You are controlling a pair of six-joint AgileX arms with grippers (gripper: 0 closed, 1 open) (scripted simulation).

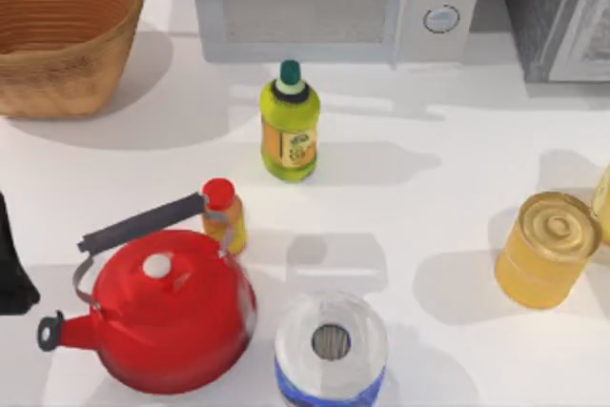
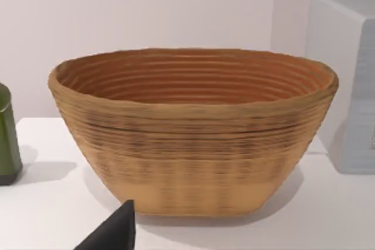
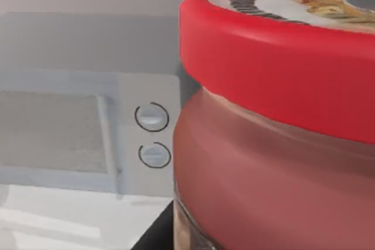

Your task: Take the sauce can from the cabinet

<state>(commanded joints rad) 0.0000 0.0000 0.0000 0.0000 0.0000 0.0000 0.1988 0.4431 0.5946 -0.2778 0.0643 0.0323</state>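
Observation:
The sauce can (image 3: 281,144), dark red-brown with a red-rimmed top, looms very close in the right wrist view. My right gripper (image 3: 234,235) is shut on it, and one dark finger (image 3: 157,235) lies against the can's side. The cabinet (image 1: 562,16), dark grey with a light framed door, stands at the table's back right corner. My left arm (image 1: 11,274) is parked at the table's left edge, facing the wicker basket (image 2: 193,139).
A pale microwave (image 1: 334,2) stands at the back, with the basket (image 1: 62,30) at back left. Around the table are a green bottle (image 1: 289,126), a small yellow bottle (image 1: 224,216), a red kettle (image 1: 167,307), a paper roll (image 1: 331,345) and a golden can (image 1: 545,250).

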